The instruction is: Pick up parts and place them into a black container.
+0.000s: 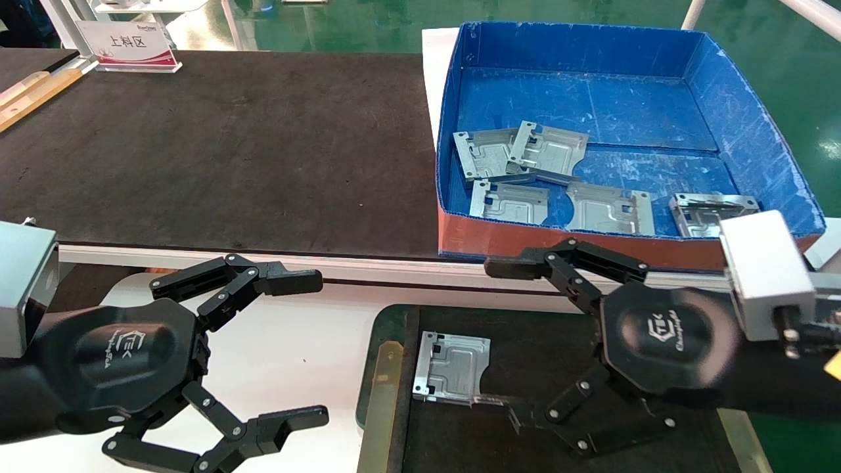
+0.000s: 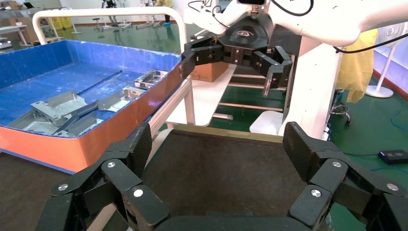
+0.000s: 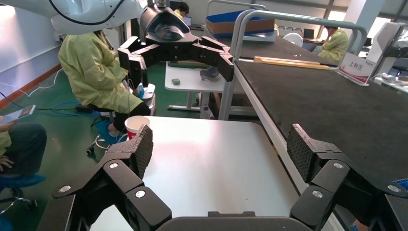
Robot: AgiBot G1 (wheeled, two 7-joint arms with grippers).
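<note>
One silver-grey part lies flat on the black container, a shallow tray with a green rim and a brass side rail. Several more parts lie in the blue box, also seen in the left wrist view as parts. My right gripper hangs open over the tray and holds nothing. One fingertip is close to the near corner of the part in the tray; I cannot tell if they touch. My left gripper is open and empty over the white table, left of the tray.
The blue box has a red front wall and stands beyond the tray. A long black mat-covered table runs behind the white table. A sign stand sits at its far left. A paper cup stands past the white table.
</note>
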